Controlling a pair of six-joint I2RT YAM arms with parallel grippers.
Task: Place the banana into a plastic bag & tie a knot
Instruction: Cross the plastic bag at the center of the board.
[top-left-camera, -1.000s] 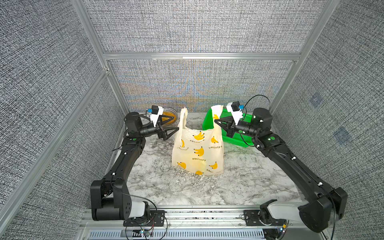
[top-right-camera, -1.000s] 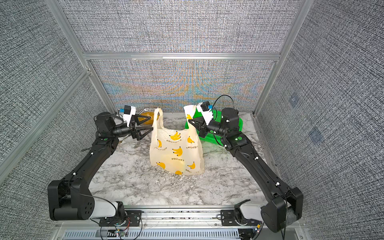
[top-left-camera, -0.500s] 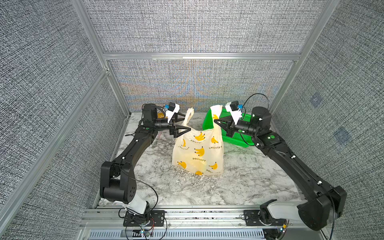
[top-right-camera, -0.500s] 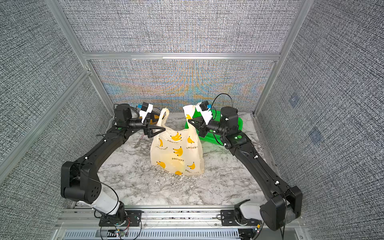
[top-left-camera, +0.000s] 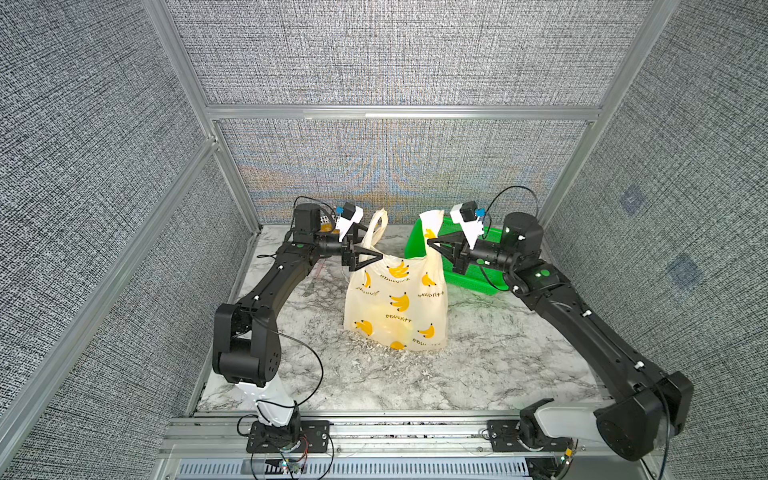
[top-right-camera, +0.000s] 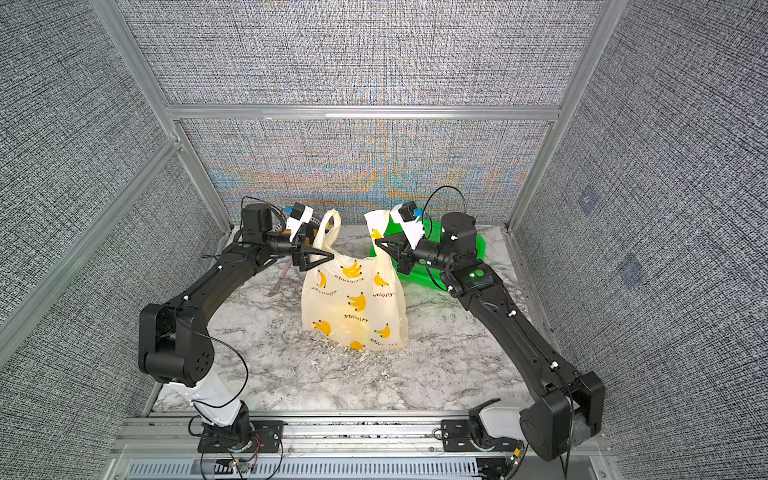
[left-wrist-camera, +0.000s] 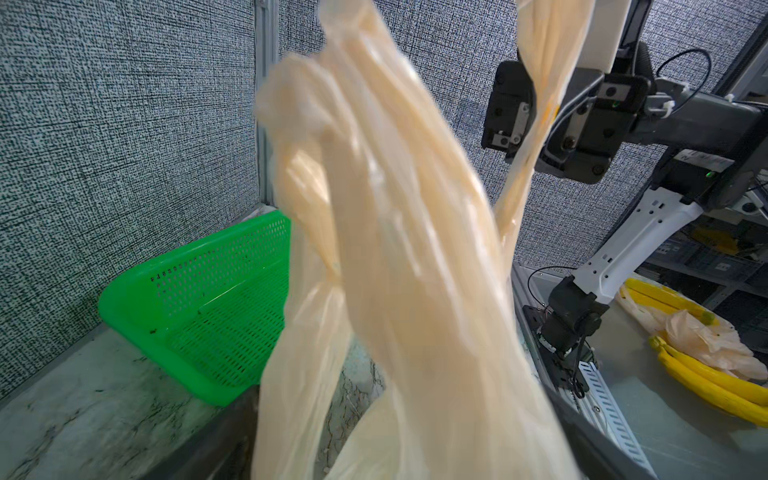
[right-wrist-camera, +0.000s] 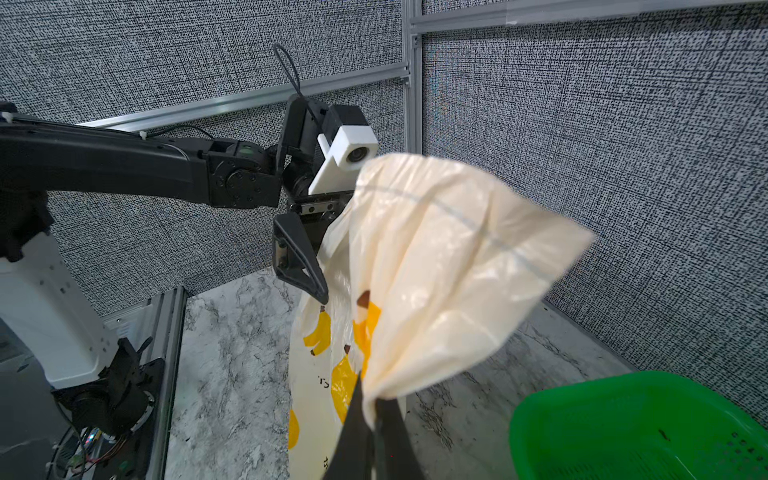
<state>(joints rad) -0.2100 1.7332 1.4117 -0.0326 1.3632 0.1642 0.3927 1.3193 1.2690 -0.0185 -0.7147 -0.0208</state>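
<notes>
My left tool (top-left-camera: 375, 257) has moved in on the left handle (top-left-camera: 376, 227) of the bag (top-left-camera: 397, 305), spread. Right tool (top-left-camera: 429, 242) pinches the right handle (top-left-camera: 430, 222); tying looks next.

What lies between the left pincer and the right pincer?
The plastic bag: its upper edge fills that stretch, as both top views show.
</notes>
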